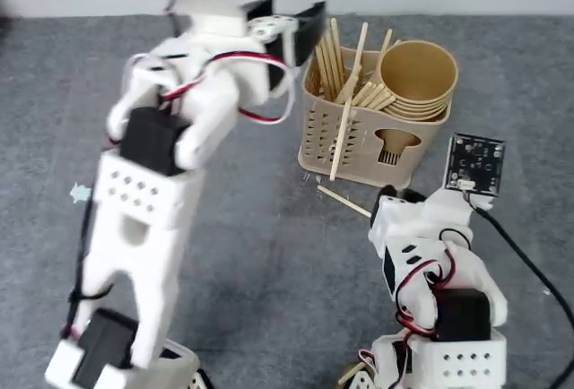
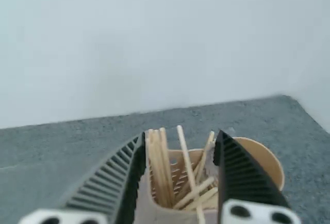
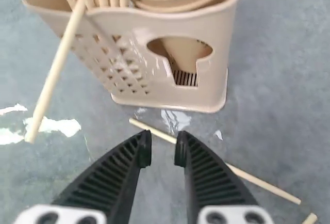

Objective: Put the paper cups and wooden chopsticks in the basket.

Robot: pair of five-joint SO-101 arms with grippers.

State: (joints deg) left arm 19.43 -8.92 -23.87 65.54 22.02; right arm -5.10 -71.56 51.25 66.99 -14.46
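Two tools: left tool [image 2: 178, 140] jaws wide apart, empty, upper middle of high view at basket [image 1: 368, 151] left rim; right tool [image 3: 161, 144] jaws narrowly apart, empty, tips by loose chopstick [image 3: 258, 181].
Basket: upper right, on table [image 1: 251, 255].
Cups [image 1: 418, 75]: stacked, right compartment.
Chopsticks [image 1: 334, 62]: bundle in left compartment; leaning chopstick [image 1: 341, 138] against front wall; loose chopstick flat on table before basket.
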